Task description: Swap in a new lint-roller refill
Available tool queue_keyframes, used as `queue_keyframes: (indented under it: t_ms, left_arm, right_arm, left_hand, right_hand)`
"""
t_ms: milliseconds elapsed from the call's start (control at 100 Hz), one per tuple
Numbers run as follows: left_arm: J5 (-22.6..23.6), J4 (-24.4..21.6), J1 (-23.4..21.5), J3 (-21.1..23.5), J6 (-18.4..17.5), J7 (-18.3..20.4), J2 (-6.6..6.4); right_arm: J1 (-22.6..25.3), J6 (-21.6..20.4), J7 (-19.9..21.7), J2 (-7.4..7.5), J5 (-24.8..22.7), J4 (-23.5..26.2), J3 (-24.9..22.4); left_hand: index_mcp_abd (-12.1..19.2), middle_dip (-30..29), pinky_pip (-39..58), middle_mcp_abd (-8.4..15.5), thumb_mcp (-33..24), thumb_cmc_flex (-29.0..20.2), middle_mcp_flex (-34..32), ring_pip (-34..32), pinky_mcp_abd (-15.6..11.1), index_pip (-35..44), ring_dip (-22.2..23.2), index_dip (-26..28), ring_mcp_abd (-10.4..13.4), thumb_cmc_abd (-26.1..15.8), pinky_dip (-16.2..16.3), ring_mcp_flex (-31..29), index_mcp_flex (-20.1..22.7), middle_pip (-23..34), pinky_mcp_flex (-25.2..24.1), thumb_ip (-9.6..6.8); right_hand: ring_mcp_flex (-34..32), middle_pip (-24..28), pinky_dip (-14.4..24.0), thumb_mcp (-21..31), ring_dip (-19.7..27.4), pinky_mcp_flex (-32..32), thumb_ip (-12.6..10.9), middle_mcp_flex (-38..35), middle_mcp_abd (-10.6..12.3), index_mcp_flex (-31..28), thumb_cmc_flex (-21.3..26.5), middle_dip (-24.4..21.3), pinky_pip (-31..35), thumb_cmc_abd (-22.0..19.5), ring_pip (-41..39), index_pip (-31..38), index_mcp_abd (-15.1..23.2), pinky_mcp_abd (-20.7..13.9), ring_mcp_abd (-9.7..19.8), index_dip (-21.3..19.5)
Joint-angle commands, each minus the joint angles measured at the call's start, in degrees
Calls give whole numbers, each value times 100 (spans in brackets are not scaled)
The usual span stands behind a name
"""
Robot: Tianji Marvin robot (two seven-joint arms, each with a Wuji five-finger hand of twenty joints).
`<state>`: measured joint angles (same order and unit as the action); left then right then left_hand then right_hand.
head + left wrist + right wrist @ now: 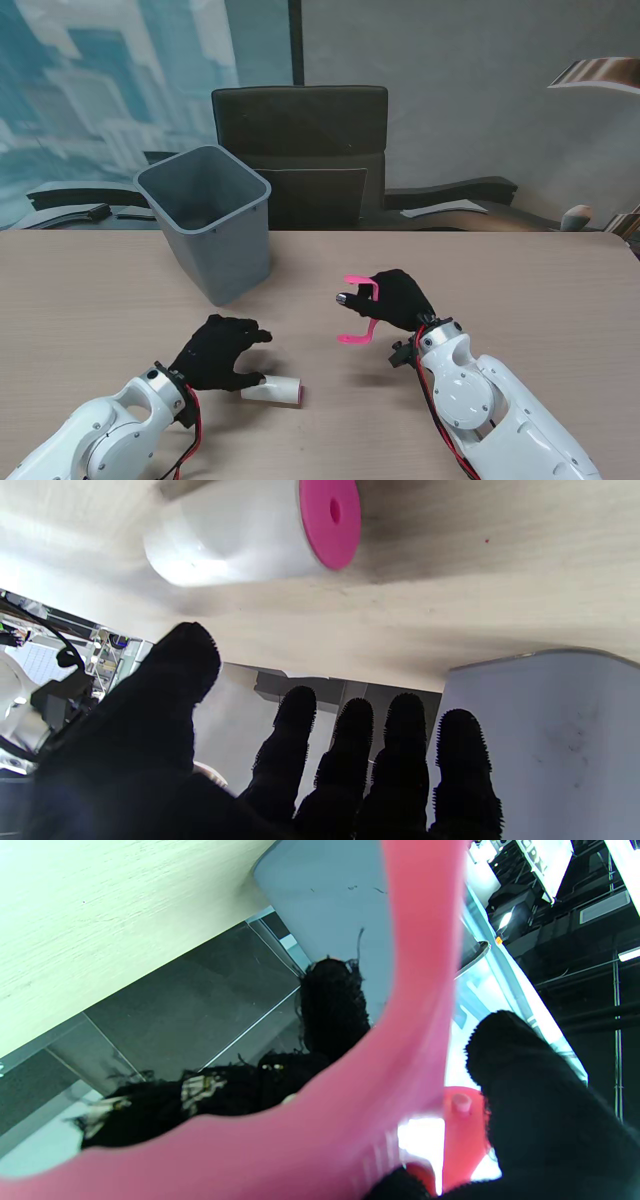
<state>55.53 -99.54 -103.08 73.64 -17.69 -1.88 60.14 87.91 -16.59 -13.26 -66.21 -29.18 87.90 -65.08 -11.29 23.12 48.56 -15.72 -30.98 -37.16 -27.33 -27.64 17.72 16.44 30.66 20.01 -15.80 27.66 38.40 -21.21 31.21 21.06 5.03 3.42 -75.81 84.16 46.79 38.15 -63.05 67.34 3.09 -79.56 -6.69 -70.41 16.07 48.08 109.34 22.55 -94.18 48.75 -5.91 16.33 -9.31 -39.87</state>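
A white lint-roller refill (273, 390) with a pink end cap (330, 522) lies on its side on the wooden table (120, 300), just right of my left hand (218, 352). That hand hovers beside it with fingers (345, 760) spread, holding nothing. My right hand (398, 300) is shut on the pink roller handle frame (362, 310), lifted a little off the table; its bare arms point left. The handle (400, 1050) fills the right wrist view, pinched between thumb and fingers.
A grey waste bin (210, 220) stands on the table farther from me, straight beyond my left hand and left of centre. A dark office chair (300, 150) sits behind the table's far edge.
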Motion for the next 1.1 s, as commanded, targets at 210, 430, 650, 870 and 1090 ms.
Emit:
queue_keyframes:
  t_ms: [210, 430, 650, 870, 1090]
  left_arm:
    - [176, 158, -88, -229, -32, 13, -28]
    - [407, 376, 41, -476, 112, -189, -47]
    - [618, 563, 155, -675, 262, -292, -77]
    - [740, 768, 322, -846, 312, -372, -102]
    - [630, 909, 499, -1032, 270, -273, -111]
  right_arm:
    - [56, -59, 68, 4, -25, 49, 14]
    - [53, -84, 61, 4, -32, 43, 31]
    - [51, -118, 51, 2, -30, 32, 43]
    - [61, -125, 43, 3, -43, 45, 40]
    - [70, -118, 52, 7, -56, 67, 34]
  left_hand:
    - [-123, -135, -201, -138, -56, 261, 314, 128, -30, -231, -83, -78, -42, 228, -23, 308, -106, -98, -93, 133]
    - [-170, -115, -172, -173, -96, 241, 306, 71, -14, -181, -58, -18, -71, 240, 48, 317, -53, -35, -87, 130]
    - [-164, -106, -139, -197, -131, 210, 303, 27, -5, -71, -46, 56, -98, 218, 92, 344, -5, 7, -108, 113]
    - [-55, -99, -93, -206, -58, 142, 236, -30, 14, 709, -51, 478, -113, 155, 112, 351, 215, 72, -120, 30]
    - [-13, -112, -82, -204, 202, 211, 169, -31, 14, 1255, -56, 671, -135, -92, 119, 362, 416, 70, -141, -30]
  right_hand:
    - [14, 367, -295, -123, -31, 229, 142, -370, -137, -134, 6, 5, 1063, -244, -886, -77, -575, -1624, 2097, -71]
    - [14, 366, -299, -127, -26, 229, 142, -370, -137, -134, 12, 6, 1063, -244, -885, -78, -575, -1623, 2104, -74]
    - [14, 363, -301, -135, -23, 229, 141, -369, -137, -130, 15, 6, 1063, -255, -885, -82, -570, -1622, 2108, -76]
    - [14, 363, -301, -144, -21, 229, 140, -370, -137, -130, 17, 6, 1063, -253, -884, -84, -570, -1622, 2108, -79]
    - [15, 362, -301, -148, -22, 229, 140, -370, -137, -131, 13, 7, 1063, -259, -889, -85, -570, -1622, 2105, -81]
